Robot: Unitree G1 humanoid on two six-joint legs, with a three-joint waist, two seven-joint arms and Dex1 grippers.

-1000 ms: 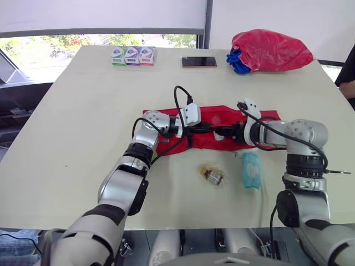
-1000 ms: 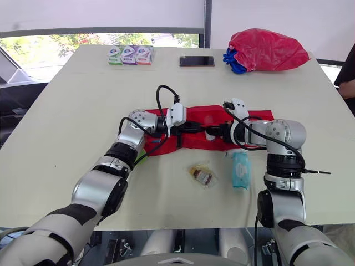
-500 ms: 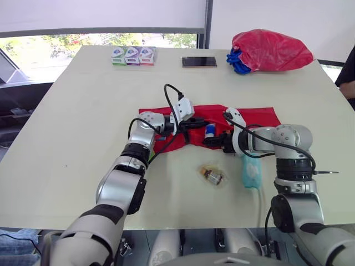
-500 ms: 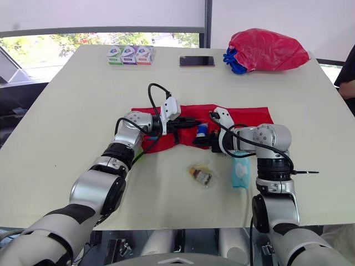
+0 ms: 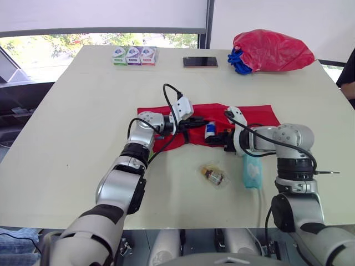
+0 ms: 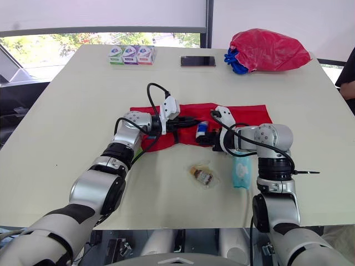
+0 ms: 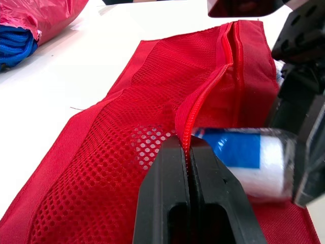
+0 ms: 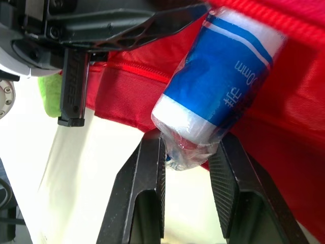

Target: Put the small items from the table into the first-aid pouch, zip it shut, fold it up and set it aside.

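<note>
The red mesh first-aid pouch (image 5: 244,115) lies flat mid-table. My left gripper (image 7: 185,146) is shut on the zipper edge (image 7: 203,99) and holds the mouth up a little. My right gripper (image 8: 188,141) is shut on a blue-and-white bandage roll (image 8: 219,96), which sits right at that opening, next to the left fingers. In front of the pouch on the table lie a small clear-wrapped item (image 5: 213,175) and a teal packet (image 5: 251,170). A bit of green (image 8: 49,92) shows beside the pouch's left end.
At the back of the table are a red plastic bag with something blue (image 5: 270,50), a dark phone (image 5: 200,61) and three small boxes (image 5: 135,55). A white cable (image 5: 260,200) runs toward the front edge. A person's arm (image 5: 348,73) is at the right edge.
My right gripper has moved left and now holds the bandage roll at the pouch mouth. The left gripper shifted slightly left, keeping its hold on the zipper edge.
</note>
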